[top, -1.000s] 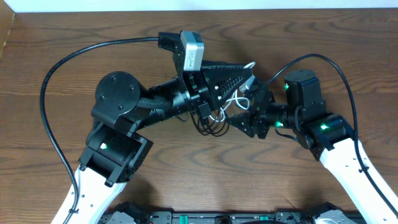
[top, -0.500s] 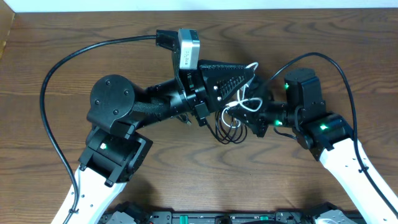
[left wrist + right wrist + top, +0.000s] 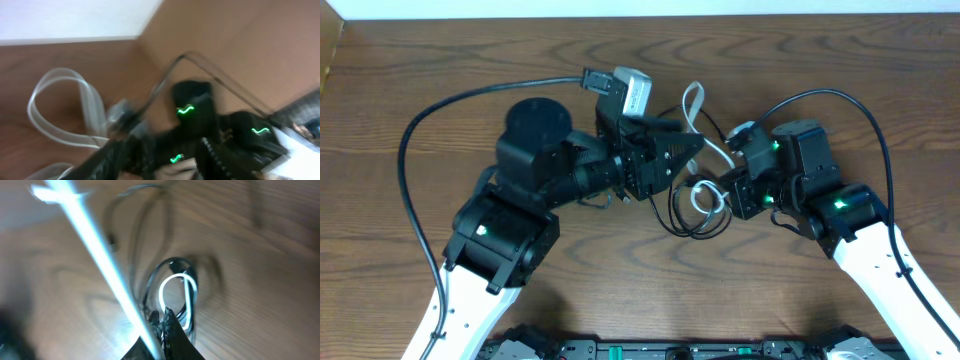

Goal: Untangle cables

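A: How do things sit?

B: On a brown wooden counter (image 3: 400,60), the left arm (image 3: 535,150) and the right arm (image 3: 840,210) both reach into the middle, a little nearer the far edge than the near one.

A: And the hands?

B: The left hand (image 3: 692,146) points toward the right edge and the right hand (image 3: 730,185) faces it, close by. The left wrist view is a blur, so I cannot tell how far open the left hand is or whether it holds anything. In the right wrist view the right hand's dark tips look pinched together on the cables (image 3: 698,205).

A: Where are the cables?

B: At mid-counter, between the two hands. The black cables (image 3: 688,226) hang in loops toward the near edge. A white cable (image 3: 692,100) arcs up toward the far edge beside the left hand, then runs down to the right hand, with a small white loop (image 3: 706,197) among the black ones.
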`<state>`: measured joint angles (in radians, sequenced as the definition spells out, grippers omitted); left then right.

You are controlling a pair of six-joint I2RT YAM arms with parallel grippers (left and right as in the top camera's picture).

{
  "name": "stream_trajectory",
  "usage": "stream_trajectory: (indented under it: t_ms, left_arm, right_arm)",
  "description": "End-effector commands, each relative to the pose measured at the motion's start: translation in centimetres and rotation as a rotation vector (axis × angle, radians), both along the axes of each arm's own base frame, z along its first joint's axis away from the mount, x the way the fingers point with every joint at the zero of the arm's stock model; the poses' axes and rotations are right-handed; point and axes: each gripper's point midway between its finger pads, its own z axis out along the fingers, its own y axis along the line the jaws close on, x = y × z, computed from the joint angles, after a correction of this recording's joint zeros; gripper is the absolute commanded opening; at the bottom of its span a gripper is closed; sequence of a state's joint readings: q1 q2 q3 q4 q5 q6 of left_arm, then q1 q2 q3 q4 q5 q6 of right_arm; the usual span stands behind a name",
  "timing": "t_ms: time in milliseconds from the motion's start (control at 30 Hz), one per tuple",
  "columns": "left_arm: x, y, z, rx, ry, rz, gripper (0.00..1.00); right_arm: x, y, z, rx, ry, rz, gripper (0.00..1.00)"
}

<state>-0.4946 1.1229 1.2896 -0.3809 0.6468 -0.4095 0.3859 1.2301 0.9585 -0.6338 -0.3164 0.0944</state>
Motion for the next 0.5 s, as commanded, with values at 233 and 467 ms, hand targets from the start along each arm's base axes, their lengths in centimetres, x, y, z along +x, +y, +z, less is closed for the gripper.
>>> stream_trajectory:
  t_ms: [233, 467]
  left_arm:
    - [4.8, 4.2, -12.8, 0.426, 0.267, 0.286, 0.57]
    - [5.0, 2.2, -18.0, 0.474, 0.429, 0.185, 0.55]
  right_arm:
    - [0.5, -0.4, 0.1, 0.093, 0.114, -0.224, 0.01]
    - [0.2, 0.6, 0.7, 0.143, 0.125, -0.180, 0.01]
